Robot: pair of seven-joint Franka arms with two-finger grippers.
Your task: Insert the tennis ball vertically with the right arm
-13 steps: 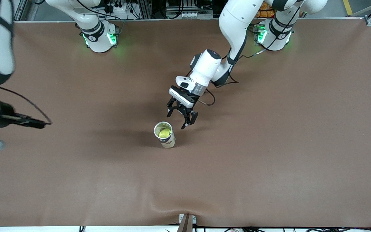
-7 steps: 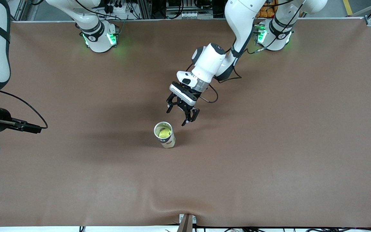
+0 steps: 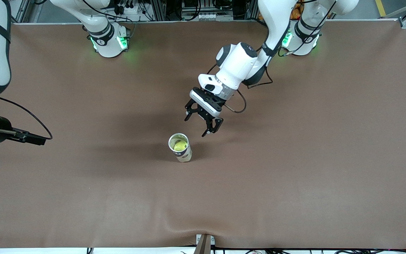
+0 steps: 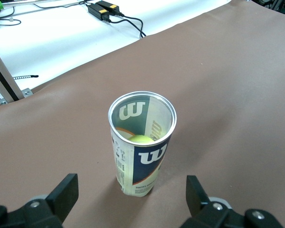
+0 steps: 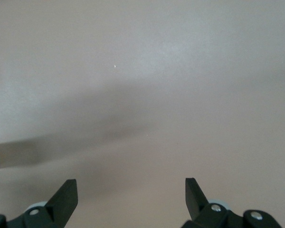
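Brown mat (image 3: 294,169) covers the whole table, wrinkled at the middle of the edge nearest the front camera. A clear can (image 3: 180,147) stands upright near the mat's middle, well in from every edge, open mouth up, a dark label with a white W on its wall. The ball (image 3: 179,145), yellow-green, sits down inside the can, below the rim.

Left gripper (image 3: 204,124) hangs in the air just beside the can's mouth, on the side toward the arms' bases, tilted down at it. Its fingers (image 4: 64,192) are spread wide and hold nothing; in the left wrist view the can (image 4: 141,142) stands between and past the tips, untouched, with the ball (image 4: 141,139) showing inside.

Right gripper (image 5: 130,190) is over bare mat (image 5: 142,71) at the right arm's end of the table. Fingers (image 5: 66,192) wide apart, nothing between them. That arm is moving.
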